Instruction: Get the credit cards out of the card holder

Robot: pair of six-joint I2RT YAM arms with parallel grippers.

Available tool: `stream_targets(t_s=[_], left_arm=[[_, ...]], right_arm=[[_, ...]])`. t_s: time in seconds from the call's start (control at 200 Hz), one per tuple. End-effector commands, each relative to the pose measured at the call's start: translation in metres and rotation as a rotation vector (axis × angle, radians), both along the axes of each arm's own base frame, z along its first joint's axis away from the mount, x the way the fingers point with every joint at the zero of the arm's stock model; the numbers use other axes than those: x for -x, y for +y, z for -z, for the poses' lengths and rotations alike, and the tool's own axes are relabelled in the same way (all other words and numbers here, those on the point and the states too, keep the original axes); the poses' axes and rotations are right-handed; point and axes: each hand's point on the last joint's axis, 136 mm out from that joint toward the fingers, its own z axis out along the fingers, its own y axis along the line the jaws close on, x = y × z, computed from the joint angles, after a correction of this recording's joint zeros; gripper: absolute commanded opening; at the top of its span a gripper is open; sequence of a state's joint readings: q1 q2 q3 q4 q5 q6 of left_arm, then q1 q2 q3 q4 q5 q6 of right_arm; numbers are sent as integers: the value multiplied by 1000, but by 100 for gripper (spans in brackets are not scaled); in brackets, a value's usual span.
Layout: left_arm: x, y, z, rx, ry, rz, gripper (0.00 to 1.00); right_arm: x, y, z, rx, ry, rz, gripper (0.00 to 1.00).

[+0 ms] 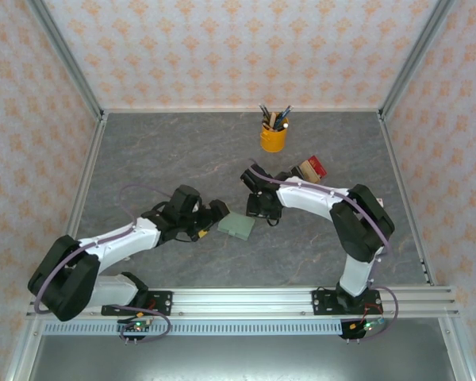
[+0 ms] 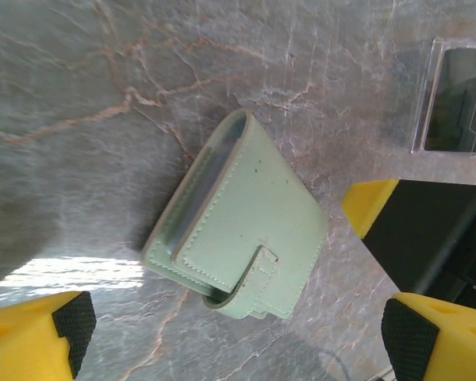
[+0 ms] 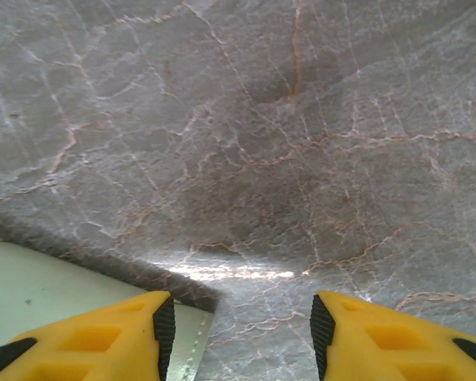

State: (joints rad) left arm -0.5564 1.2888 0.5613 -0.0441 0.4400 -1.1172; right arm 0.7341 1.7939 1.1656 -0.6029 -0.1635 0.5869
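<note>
The card holder (image 1: 236, 225) is a sage-green wallet lying folded shut on the grey marble table, between my two grippers. In the left wrist view the card holder (image 2: 246, 230) lies at an angle with its strap tucked down. My left gripper (image 2: 234, 341) hangs open just short of its near end, with the wallet ahead of the fingers. My right gripper (image 3: 238, 333) is open over bare table, its left fingertip (image 3: 163, 329) above the corner of the card holder (image 3: 32, 294). The right gripper's yellow and black fingers (image 2: 428, 230) stand just right of the wallet. The credit cards are hidden.
A yellow cup of pens (image 1: 274, 136) stands at the back centre. A cluster of dark, tan and red blocks (image 1: 309, 168) sits behind the right arm. A clear plastic case (image 2: 458, 99) lies beyond the wallet. Metal frame rails (image 1: 87, 186) edge the table.
</note>
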Motion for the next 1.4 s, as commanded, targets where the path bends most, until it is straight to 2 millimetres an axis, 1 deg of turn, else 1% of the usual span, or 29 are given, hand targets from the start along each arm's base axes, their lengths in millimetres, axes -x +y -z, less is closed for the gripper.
stream_targets(t_s=[0.0,0.05,0.145,0.245,0.39,0.465,0.616,0.811,0.951,1.036,1.136,1.211,1.251,1.346,1.396], left_arm=[[-3,-16,2,54,8,-6,94],[-3,-19,7,47,22,-2,93],[-3,-21,16,30,42,-5,86],[-4,-25,21,37,52,-6,80],[-4,-26,29,32,78,-21,76],[-5,-27,33,45,85,-31,72],[-8,-29,31,65,75,-41,66],[-16,-38,21,106,32,-25,57],[-16,-39,22,120,24,-28,48],[-17,-38,21,115,16,-28,40],[-17,-35,19,89,8,-20,30],[-15,-29,19,36,5,-4,20],[-14,-25,18,-2,6,6,17],[-9,-13,14,-104,6,36,16],[-8,-4,7,-178,-2,61,15]], right_arm=[[0,-8,2,55,7,-11,50],[3,-9,5,56,17,-15,51],[8,-8,10,47,38,-24,50],[14,-9,13,38,55,-28,50],[21,-1,18,1,81,-44,50],[24,2,20,-10,93,-58,50],[31,12,20,-47,113,-82,50],[38,30,19,-138,134,-116,50],[37,38,9,-194,113,-126,50],[36,41,2,-228,102,-128,50],[32,35,-8,-233,69,-111,51],[25,24,-18,-223,20,-86,52],[20,15,-26,-208,-19,-68,53],[8,-10,-43,-130,-129,-41,55],[2,-20,-53,-90,-189,-48,58]])
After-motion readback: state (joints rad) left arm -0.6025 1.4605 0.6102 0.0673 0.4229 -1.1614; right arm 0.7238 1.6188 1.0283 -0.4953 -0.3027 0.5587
